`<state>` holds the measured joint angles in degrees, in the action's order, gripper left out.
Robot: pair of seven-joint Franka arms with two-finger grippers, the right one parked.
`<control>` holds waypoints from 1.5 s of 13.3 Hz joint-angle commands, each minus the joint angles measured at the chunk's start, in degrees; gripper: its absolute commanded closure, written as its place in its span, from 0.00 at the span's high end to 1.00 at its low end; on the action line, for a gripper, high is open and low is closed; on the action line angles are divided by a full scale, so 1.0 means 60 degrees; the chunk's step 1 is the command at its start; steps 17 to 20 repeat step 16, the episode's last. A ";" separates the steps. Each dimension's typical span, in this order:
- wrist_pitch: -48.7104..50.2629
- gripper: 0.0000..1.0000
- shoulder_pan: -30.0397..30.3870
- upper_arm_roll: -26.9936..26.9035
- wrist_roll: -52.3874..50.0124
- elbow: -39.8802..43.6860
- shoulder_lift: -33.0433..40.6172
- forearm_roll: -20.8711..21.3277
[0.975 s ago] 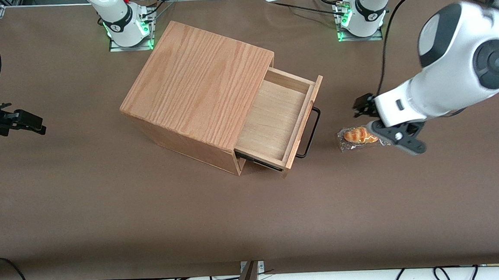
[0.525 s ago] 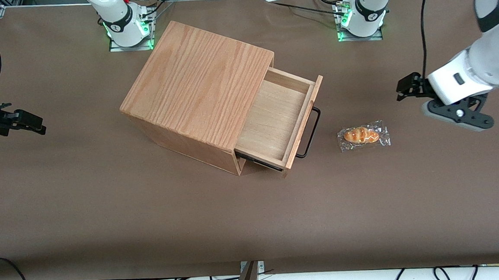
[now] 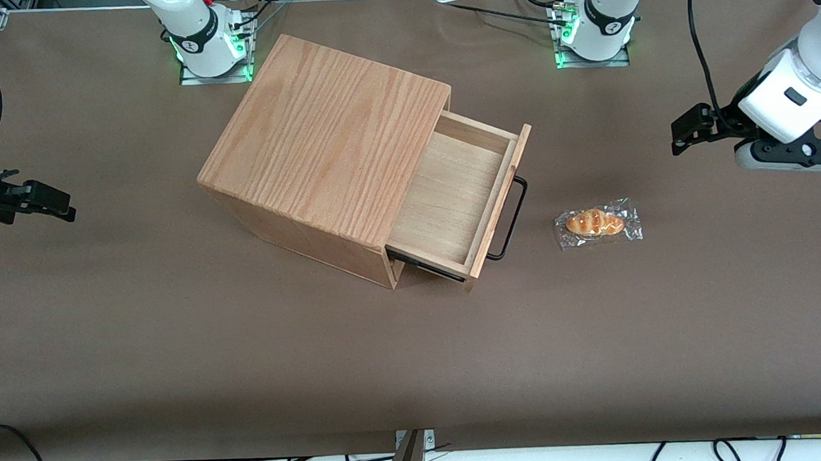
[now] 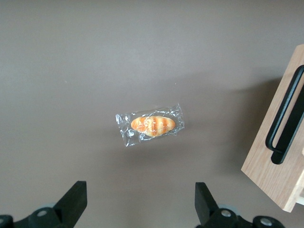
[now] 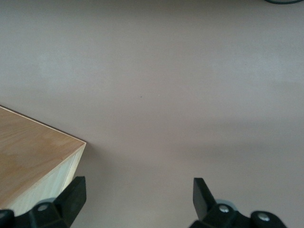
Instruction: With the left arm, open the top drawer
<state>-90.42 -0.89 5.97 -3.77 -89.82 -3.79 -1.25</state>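
Top drawer (image 3: 451, 199) out of the oak box (image 3: 326, 136), centre of the front view — pull looks finished.

Left arm (image 3: 810, 70) sits at the right edge of the front view, its gripper (image 3: 689, 131) well apart from the black bar handle (image 3: 513, 213), fingers (image 4: 71, 202) spread wide and holding nothing. The sound move now is, I judge, to hold clear — above the wrapped bread roll (image 3: 595, 223), just right of the handle. No readable brand or writing anywhere, wrapper included.
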 commanded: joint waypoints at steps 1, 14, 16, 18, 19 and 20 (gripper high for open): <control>-0.0457 1.00 -0.0217 -0.0204 -0.0105 -0.1039 0.0631 -0.0086; -0.0282 1.00 -0.0408 -0.0629 0.0335 -0.1143 0.0632 -0.0085; -0.0282 1.00 -0.0408 -0.0629 0.0350 -0.1099 0.0588 -0.0085; -0.0282 1.00 -0.0408 -0.0629 0.0350 -0.1099 0.0588 -0.0085; -0.0282 1.00 -0.0408 -0.0629 0.0350 -0.1099 0.0588 -0.0085; -0.0282 1.00 -0.0408 -0.0629 0.0350 -0.1099 0.0588 -0.0085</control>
